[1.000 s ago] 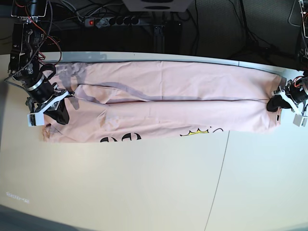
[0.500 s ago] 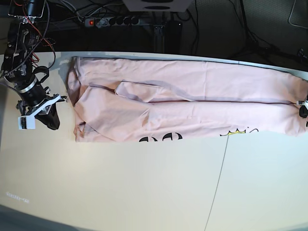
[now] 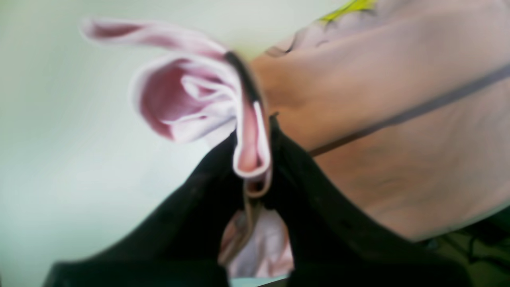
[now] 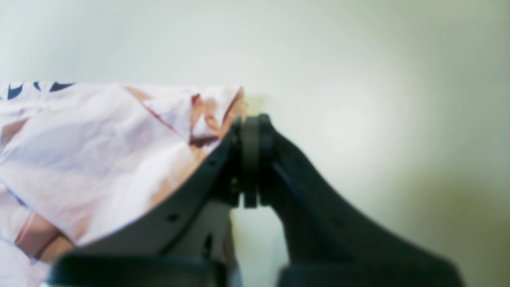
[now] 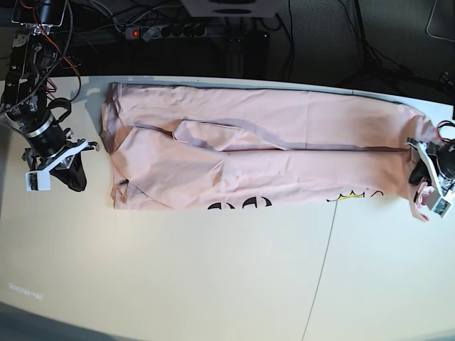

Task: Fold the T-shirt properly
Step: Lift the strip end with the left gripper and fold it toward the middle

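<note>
Nearest, in the left wrist view: left gripper [image 3: 255, 159] clamped on a bunched edge of the T-shirt [image 3: 378, 119], pale pink cloth pinched between the dark fingers [image 3: 318, 191] and curling up above them in a loose loop. Beyond the pinch, the rest of the cloth stretched away, a dark seam line across it and a scrap of yellow print at the top edge.

In the right wrist view: right gripper [image 4: 251, 159] closed tight, pads [image 4: 250, 151] pressed together with nothing between them. Crumpled end of the T-shirt [image 4: 99, 151] just beside the tips, on their left, but seemingly apart from them.

Farther off, in the base view: T-shirt [image 5: 270, 156] spread long across the table [image 5: 213, 284], already doubled lengthwise, black lettering and yellow graphic peeping out along the near edge.

Compared with a second ago: right gripper [image 5: 60, 160] still shut and barely moved, its end of the cloth shifted away from it, now well clear; that end slumped into folds and wrinkles. Left gripper [image 5: 425, 186] back in frame at the far end, lifting a small pink corner off the table.

Likely meaning: lengthwise fold set down, one end free, the other end being picked up for the crosswise fold. Loose, rumpled end near the right gripper probably in need of smoothing first.
</note>
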`<move>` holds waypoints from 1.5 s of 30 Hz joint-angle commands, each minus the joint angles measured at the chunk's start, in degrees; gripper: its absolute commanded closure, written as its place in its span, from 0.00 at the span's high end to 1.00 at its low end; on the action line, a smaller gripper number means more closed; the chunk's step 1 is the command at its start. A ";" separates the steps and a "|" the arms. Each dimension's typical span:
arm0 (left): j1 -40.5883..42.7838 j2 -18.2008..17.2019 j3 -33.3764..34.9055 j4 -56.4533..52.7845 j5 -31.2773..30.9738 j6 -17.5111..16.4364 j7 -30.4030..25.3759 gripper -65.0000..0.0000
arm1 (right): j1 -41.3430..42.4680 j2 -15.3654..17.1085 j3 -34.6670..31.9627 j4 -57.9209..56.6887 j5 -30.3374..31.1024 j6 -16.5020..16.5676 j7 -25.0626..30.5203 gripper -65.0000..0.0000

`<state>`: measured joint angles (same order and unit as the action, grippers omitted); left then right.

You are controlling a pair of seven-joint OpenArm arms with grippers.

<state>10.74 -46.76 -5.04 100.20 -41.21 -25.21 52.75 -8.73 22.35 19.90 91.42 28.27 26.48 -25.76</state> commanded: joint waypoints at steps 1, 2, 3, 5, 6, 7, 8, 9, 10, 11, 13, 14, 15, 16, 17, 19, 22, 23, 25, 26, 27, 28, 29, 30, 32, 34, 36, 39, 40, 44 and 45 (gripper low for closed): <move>0.24 -0.33 -0.66 3.13 0.50 0.59 -0.74 0.00 | 0.61 0.94 0.46 1.01 0.63 3.98 1.53 0.00; 1.14 0.63 -0.66 5.05 0.90 0.59 -0.94 0.00 | 0.61 0.94 0.46 1.01 0.66 3.96 1.51 0.00; 1.90 1.64 -0.66 6.60 1.31 0.59 -1.18 0.00 | 0.61 0.94 0.46 1.01 0.66 3.96 1.51 0.00; 3.08 3.63 -0.59 8.68 1.38 0.59 -1.31 0.00 | 0.61 0.96 0.46 1.01 0.59 3.98 1.44 0.00; 3.52 4.68 -0.55 9.20 1.38 0.59 -1.33 0.00 | 0.61 0.96 0.46 1.01 0.42 3.98 1.27 0.00; 3.85 5.70 -0.52 9.42 1.36 0.59 -1.33 0.00 | 0.61 0.94 0.46 1.01 0.24 3.98 1.29 0.00; 3.91 6.69 -0.42 9.42 1.38 0.59 -1.29 0.00 | 0.61 0.94 0.46 1.01 0.00 3.98 1.29 0.00; 3.89 7.34 -0.04 9.42 1.40 0.59 -1.31 0.00 | 0.61 0.96 0.46 1.01 0.00 3.98 1.31 0.00; 3.87 7.80 0.55 9.42 1.57 0.57 -1.42 0.00 | 0.61 0.94 0.46 1.01 0.07 3.98 1.33 0.00; 3.87 8.17 1.29 9.42 1.95 0.59 -1.75 0.00 | 0.61 0.92 0.46 1.01 0.11 3.96 1.33 0.00; 3.87 8.98 3.52 9.42 2.82 0.59 -1.75 0.00 | 0.61 0.92 0.46 1.01 0.22 3.96 1.33 0.00; 3.87 9.35 5.05 9.42 2.99 0.59 -1.77 0.00 | 0.61 0.92 0.46 1.01 0.22 3.98 1.33 0.00; 3.85 9.81 6.69 9.42 3.34 0.59 -1.95 0.00 | 0.61 0.92 0.46 1.01 0.22 3.96 1.33 0.00; 3.78 10.40 8.31 9.42 4.02 0.61 -2.32 0.00 | 0.61 0.92 0.46 1.01 0.20 3.96 1.33 0.00; 3.50 11.21 9.73 9.42 4.76 0.70 -2.38 0.00 | 0.61 0.94 0.46 1.01 0.17 3.96 1.33 0.00; 2.69 13.09 11.78 9.42 7.21 2.38 -2.40 0.00 | 0.63 0.94 0.46 1.01 0.20 3.98 1.33 0.00; 2.25 14.88 13.16 9.42 10.05 2.73 -3.26 0.00 | 0.61 0.94 0.46 1.01 0.20 3.98 1.31 0.00; 2.21 15.17 13.35 9.42 10.27 2.73 -3.45 0.00 | 0.61 0.92 0.46 1.01 0.22 3.96 1.31 0.00; 1.95 15.82 13.38 9.42 10.38 2.78 -3.48 0.00 | 0.61 0.94 0.46 1.01 0.22 3.96 1.31 0.00; 1.75 16.24 13.38 9.42 10.34 2.78 -3.41 0.00 | 0.61 0.92 0.46 1.01 0.24 3.96 1.33 0.00; 1.62 16.65 13.38 9.42 10.38 2.78 -3.45 0.00 | 0.63 0.92 0.46 1.01 0.24 3.96 1.33 0.00; 1.62 17.07 13.38 9.42 10.29 2.82 -3.54 0.00 | 0.61 0.92 0.46 1.01 0.24 3.96 1.33 0.00; 1.62 17.59 13.38 9.42 10.19 3.06 -3.56 0.00 | 0.61 0.92 0.44 1.01 0.22 3.98 1.31 0.00; 1.64 18.18 13.40 9.42 10.16 3.26 -3.48 0.00 | 0.61 0.92 0.44 1.01 0.24 3.98 1.31 0.00; 1.64 19.61 13.40 9.53 10.19 3.41 -3.45 0.00 | 0.61 0.92 0.46 1.01 0.22 3.98 1.31 0.00; 1.62 21.11 13.40 10.01 10.21 3.41 -3.43 0.00 | 0.61 0.92 0.46 1.01 0.22 3.98 1.31 0.00; 1.64 22.34 13.40 10.49 10.21 3.39 -3.43 0.00 | 0.63 0.92 0.44 1.01 0.22 3.98 1.31 0.00; 1.62 23.21 14.03 10.54 10.25 3.39 -3.48 0.00 | 0.61 0.92 0.44 1.01 0.22 3.98 1.31 0.00; 1.62 23.28 14.64 10.54 10.25 3.41 -3.50 0.00 | 0.61 0.92 0.44 1.01 0.22 3.98 1.31 0.00; 1.05 24.63 18.62 10.54 12.46 3.39 -3.69 0.00 | 0.61 0.46 0.44 1.01 0.17 3.98 1.31 0.00; 0.55 25.38 19.61 10.54 13.64 3.39 -3.69 0.00 | 0.61 0.44 0.44 0.98 0.20 3.98 1.29 0.00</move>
<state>12.27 -21.30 14.74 109.60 -26.44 -22.48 50.68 -8.75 21.87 19.90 91.39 28.01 26.48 -25.85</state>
